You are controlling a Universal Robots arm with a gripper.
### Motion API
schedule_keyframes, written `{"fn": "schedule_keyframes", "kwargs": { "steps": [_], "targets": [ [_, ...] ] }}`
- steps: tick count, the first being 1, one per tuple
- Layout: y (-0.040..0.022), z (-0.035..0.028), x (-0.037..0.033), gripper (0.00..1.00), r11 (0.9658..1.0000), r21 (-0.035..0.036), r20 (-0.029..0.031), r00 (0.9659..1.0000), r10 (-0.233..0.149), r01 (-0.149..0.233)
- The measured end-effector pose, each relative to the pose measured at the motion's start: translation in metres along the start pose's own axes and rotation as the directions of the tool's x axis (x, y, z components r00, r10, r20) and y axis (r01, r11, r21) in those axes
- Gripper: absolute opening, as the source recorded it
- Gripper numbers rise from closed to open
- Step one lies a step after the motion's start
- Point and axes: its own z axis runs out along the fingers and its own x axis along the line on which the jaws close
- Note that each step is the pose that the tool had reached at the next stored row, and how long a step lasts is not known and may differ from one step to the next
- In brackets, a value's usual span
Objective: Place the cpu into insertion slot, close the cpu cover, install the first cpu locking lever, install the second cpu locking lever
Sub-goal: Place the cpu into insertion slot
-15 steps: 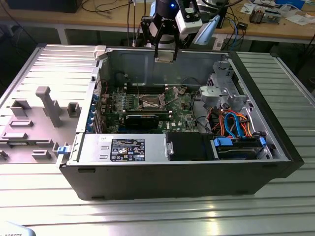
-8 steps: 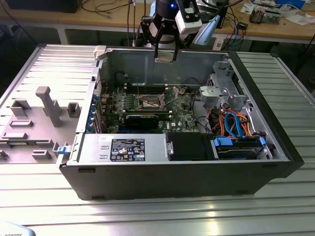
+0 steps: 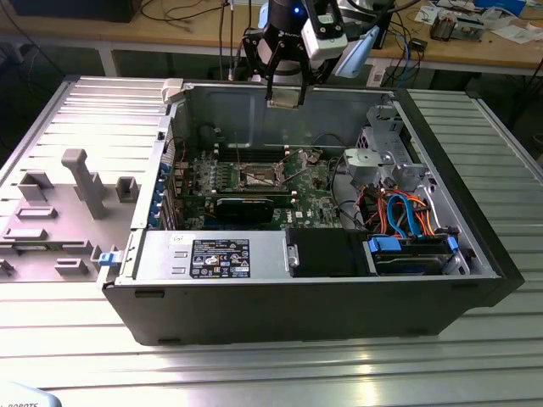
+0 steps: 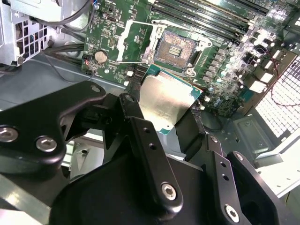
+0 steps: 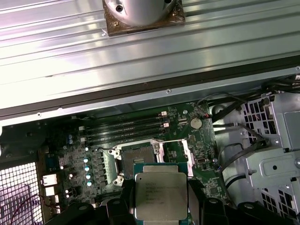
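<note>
My gripper [image 3: 284,100] hangs above the open computer case, over its back wall, shut on the cpu [image 3: 284,94]. The cpu [image 4: 166,101] is a flat square chip with a silver-grey top, pinched by its two side edges between black fingers [image 4: 129,105]. In the first wrist view the cpu [image 5: 161,194] sits level in the gripper [image 5: 161,202], well above the board. The insertion slot [image 4: 176,47] lies bare on the green motherboard, its contact field exposed. The cpu cover [image 4: 133,42] stands swung open beside the slot. Both also show as insertion slot [image 5: 136,158] and cpu cover [image 5: 178,153].
Long memory slots [image 5: 124,129] run beside the socket. A black card [image 3: 246,206] lies in front of it. A silver drive cage [image 3: 386,157] with orange and blue cables [image 3: 407,216] fills the exterior view's right. A grey fixture plate [image 3: 64,203] lies outside the case.
</note>
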Motion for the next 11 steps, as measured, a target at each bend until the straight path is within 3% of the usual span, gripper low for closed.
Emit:
{"fn": "schedule_keyframes", "kwargs": {
  "steps": [11],
  "targets": [
    [0.0000, 0.0001, 0.0002, 0.54, 0.9999, -0.0004, 0.0015, 0.9999, 0.016, -0.016]
  ]
}}
